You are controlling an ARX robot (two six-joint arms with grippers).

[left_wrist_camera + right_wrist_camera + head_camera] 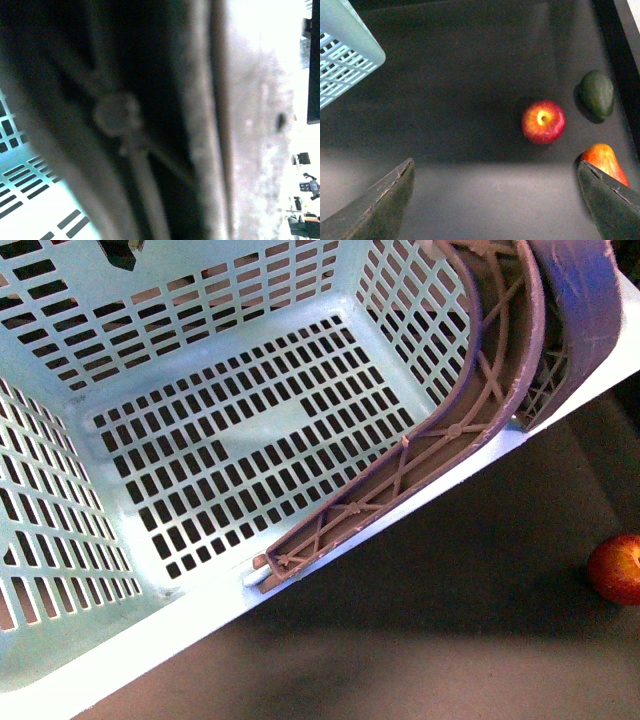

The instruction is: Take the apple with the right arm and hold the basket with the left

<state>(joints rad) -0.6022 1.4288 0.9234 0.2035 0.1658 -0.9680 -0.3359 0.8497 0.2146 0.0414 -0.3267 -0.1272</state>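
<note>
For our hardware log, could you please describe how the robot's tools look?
Only the right tool shows clearly: two dark grey, wedge-shaped fingers with pale, scuffed edges. No cables or markings show. The left tool cannot be made out.

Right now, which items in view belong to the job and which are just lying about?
Job:
- apple
- basket
- right gripper, open, short of the apple

Lying about:
- avocado, dark green
- orange-red fruit, partly hidden behind a gripper finger

Front view close over basket (130, 645) — right wrist overhead, apple (543, 121) shared.
</note>
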